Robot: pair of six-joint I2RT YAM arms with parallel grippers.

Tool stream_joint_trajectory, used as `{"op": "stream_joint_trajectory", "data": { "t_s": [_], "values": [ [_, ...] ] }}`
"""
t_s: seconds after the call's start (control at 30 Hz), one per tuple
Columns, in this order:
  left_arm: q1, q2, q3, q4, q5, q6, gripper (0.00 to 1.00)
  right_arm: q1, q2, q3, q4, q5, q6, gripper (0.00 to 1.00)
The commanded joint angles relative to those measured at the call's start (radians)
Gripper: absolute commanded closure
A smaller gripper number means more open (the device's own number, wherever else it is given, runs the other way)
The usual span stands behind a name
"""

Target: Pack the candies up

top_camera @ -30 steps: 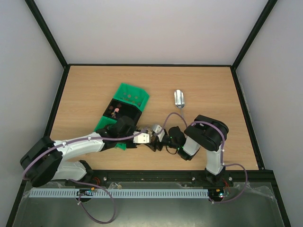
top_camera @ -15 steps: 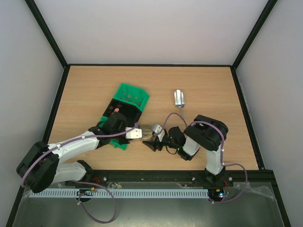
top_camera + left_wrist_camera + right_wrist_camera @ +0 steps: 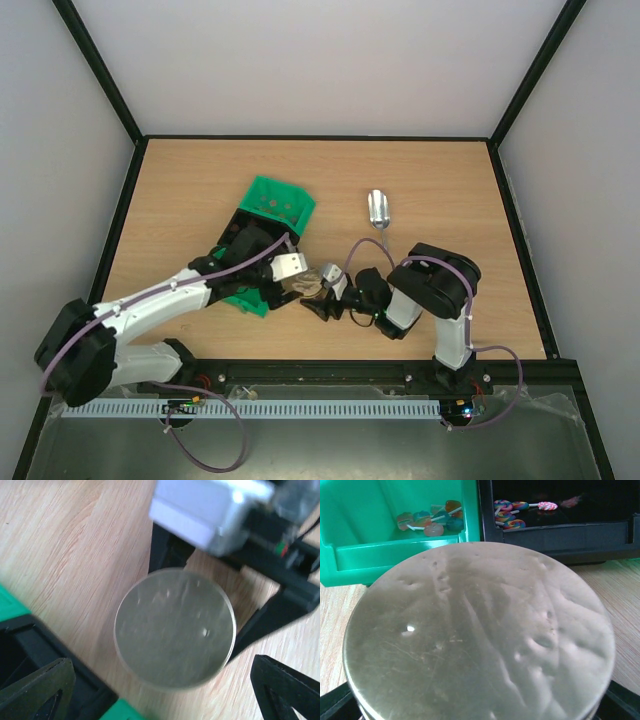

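A light wooden table (image 3: 430,180) is seen from above, with two robot arms reaching in from its near edge. Near the middle of the table, a small clear round jar (image 3: 306,283) is stood upright, closed by a dull silvery, slightly dented lid (image 3: 480,635). The jar is clasped by the right gripper (image 3: 318,295): its black fingers (image 3: 270,612) are pressed against opposite sides of the jar's wall. The left gripper (image 3: 160,662) is held directly above the lid, with its fingers (image 3: 37,692) spread wide and touching nothing.

Just left of the jar, a green plastic bin (image 3: 275,200) is set at an angle, with a black plastic tray (image 3: 560,530) right beside it. The candies (image 3: 431,522) are found in these two containers. A small cluster of sweets in pink, orange and blue-green lies in the green bin, and several rainbow-swirl ones are seen in the black tray. Whether any are inside the jar cannot be told, since the lid hides its contents.

A silver metal scoop (image 3: 379,208) is laid on the bare table beyond the right arm, well apart from the jar.
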Motion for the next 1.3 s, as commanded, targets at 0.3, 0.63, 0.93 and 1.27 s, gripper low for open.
{"op": "stream_joint_trajectory", "data": {
  "t_s": [0.3, 0.63, 0.93, 1.27],
  "values": [
    [-0.067, 0.18, 0.059, 0.117, -0.044, -0.328, 0.01, 0.007, 0.034, 0.023, -0.014, 0.056, 0.05, 0.84],
    [-0.073, 0.252, 0.075, 0.154, -0.094, -0.335, 0.01, 0.007, 0.039, 0.025, -0.009, 0.053, 0.053, 0.84],
    [-0.073, 0.265, 0.08, 0.131, -0.049, -0.273, 0.16, 0.008, 0.036, 0.017, -0.002, 0.032, 0.04, 0.84],
    [-0.018, 0.26, 0.063, 0.027, 0.024, -0.044, 0.31, 0.008, 0.004, -0.029, 0.02, -0.111, -0.046, 0.85]
  ]
}}
